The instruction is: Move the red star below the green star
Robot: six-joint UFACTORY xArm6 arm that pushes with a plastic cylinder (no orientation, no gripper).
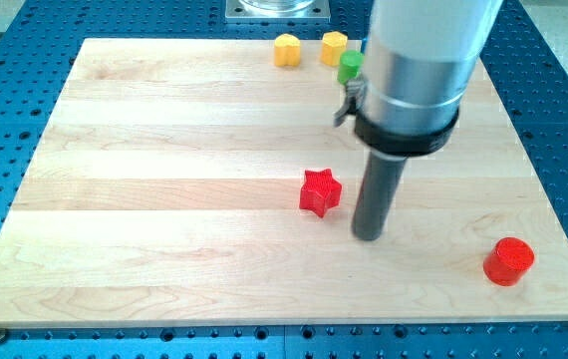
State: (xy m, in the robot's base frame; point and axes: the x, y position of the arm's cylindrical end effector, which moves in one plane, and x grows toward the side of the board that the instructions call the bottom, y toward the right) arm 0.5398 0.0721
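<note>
The red star [320, 191] lies flat a little right of the middle of the pale wooden desk [164, 199], and I'll place everything else from it. My tip [368, 236] sits on the desk just to the view's right of the star and slightly lower, close beside it but with a thin strip of bare wood between the two, so they are not touching. There are no fingers on this arm to be open or closed, only the straight dark rod coming down out of a broad silver and black housing [409, 85]. That housing hangs over the desk up and to the right of the red star and covers much of the far edge there. The green block [350, 67] peeps out from behind its left side, well above the star toward the view's top; so much of it is hidden that I cannot make out its shape. Two yellow blocks stand near the top edge too: one yellow block [286, 50] above and slightly left of the star, its outline hard to read, and a yellow hexagon-like block [334, 46] just beside the green one. A red cylinder [508, 261] stands upright well to the right of the star and lower, near the desk's bottom right corner. Between the red star and the green block the wood is bare, with only the rod's housing looming beside that stretch.
</note>
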